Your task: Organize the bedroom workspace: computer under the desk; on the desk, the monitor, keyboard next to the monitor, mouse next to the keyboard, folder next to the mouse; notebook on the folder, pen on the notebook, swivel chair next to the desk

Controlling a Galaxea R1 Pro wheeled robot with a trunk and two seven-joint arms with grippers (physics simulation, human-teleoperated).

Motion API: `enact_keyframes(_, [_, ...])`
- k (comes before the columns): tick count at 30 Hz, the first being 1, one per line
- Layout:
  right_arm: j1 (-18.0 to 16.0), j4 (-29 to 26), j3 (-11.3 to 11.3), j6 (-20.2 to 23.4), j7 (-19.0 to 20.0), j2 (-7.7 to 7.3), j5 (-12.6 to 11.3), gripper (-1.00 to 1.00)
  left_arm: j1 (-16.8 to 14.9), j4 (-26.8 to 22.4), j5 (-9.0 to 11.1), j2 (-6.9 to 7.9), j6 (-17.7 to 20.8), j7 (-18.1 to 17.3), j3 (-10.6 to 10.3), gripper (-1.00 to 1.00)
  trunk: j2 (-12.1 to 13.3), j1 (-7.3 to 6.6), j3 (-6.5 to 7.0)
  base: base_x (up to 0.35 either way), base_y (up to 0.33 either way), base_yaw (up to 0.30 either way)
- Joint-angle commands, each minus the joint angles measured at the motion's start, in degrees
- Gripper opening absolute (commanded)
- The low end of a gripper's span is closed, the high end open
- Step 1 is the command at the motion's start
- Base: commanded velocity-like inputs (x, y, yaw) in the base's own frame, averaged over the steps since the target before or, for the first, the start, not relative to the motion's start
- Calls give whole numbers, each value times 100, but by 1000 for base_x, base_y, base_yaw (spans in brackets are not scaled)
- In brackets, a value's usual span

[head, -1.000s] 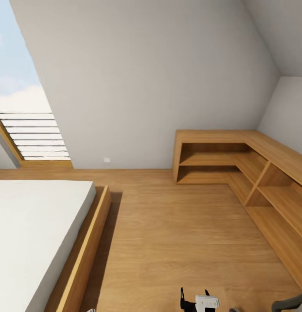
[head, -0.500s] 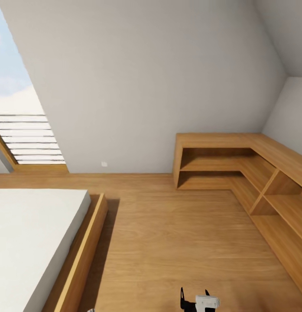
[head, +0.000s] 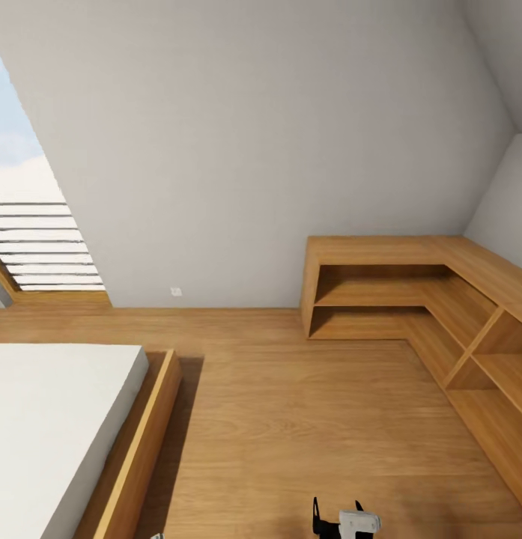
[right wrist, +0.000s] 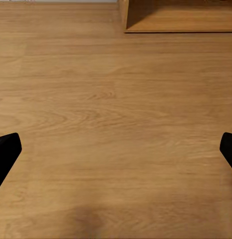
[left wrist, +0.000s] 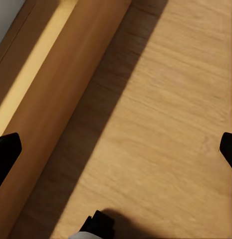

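Three views record a moment in a bedroom with a wooden floor (head: 305,419) and a sloped grey wall (head: 253,150). In the head view, a low bed (head: 58,427) with a white mattress and a wooden frame (head: 137,457) lies at the left, and a window (head: 28,224) with horizontal slats sits behind it. An L-shaped run of open wooden shelves (head: 410,292) fills the far right corner, its compartments bare. A small white socket plate (head: 175,291) sits low on the wall between window and shelves. At the lower edge of the head view, the right gripper (head: 337,516) appears as two dark prongs beside a white housing. In the right wrist view, the right gripper (right wrist: 116,149) hangs over bare floorboards with its fingertips (right wrist: 7,149) at opposite borders, jaws spread wide and grasping nothing; a corner of the shelves (right wrist: 175,17) lies ahead. In the left wrist view, the left gripper (left wrist: 116,149) is likewise spread wide and empty, above the floor beside the bed frame (left wrist: 61,99) and its shadow. The desk, computer, chair and other task things are not in these views.
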Motion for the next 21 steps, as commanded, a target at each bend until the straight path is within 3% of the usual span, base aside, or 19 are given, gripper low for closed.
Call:
enact_keyframes(1, [-4, 7, 50, -9, -33, 2, -21, 100, -3, -5, 13, 1, -9, 48, -49, 100, -3, 3, -5, 330, 0, 0])
enact_keyframes(21, [-4, 0, 51, 10, -32, -1, -21, 100, -3, -5, 13, 1, -9, 57, -50, 100, -3, 3, -5, 330, 0, 0])
